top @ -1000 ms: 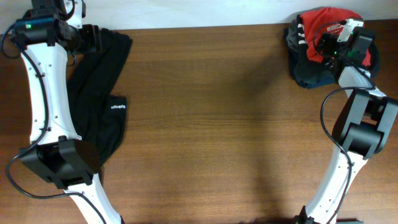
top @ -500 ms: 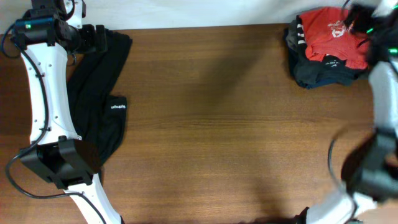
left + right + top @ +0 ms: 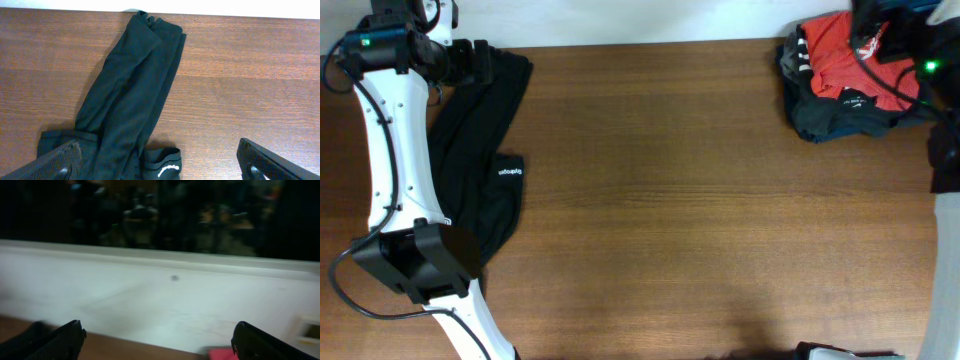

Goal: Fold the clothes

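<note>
At the far left of the wooden surface (image 3: pixel 700 200), a long black garment (image 3: pixel 480 150) lies stretched from the back edge toward the front, loosely bunched into lengthwise folds. A small white logo (image 3: pixel 510 172) shows on its right edge about halfway down. The white left arm (image 3: pixel 385 150) runs alongside and partly over the garment, its head at the garment's far end. In the left wrist view the same garment (image 3: pixel 130 95) lies flat below the camera, and the two fingers (image 3: pixel 55 162) show at the bottom corners. The left jaws stand wide apart with nothing held between them. They do not touch the cloth.

The middle of the surface is bare wood.

At the far right back corner sits a pile: a red shirt (image 3: pixel 830 65) with white print lies on top of dark clothes (image 3: pixel 830 120). The right arm (image 3: pixel 910 50) is blurred over the pile's right side. The right wrist view faces a white wall (image 3: pixel 160 295). Its fingers (image 3: pixel 270 340) sit at the bottom corners, so the right jaws are apart and hold nothing. A sliver of red (image 3: pixel 222 354) shows at the bottom edge.
</note>
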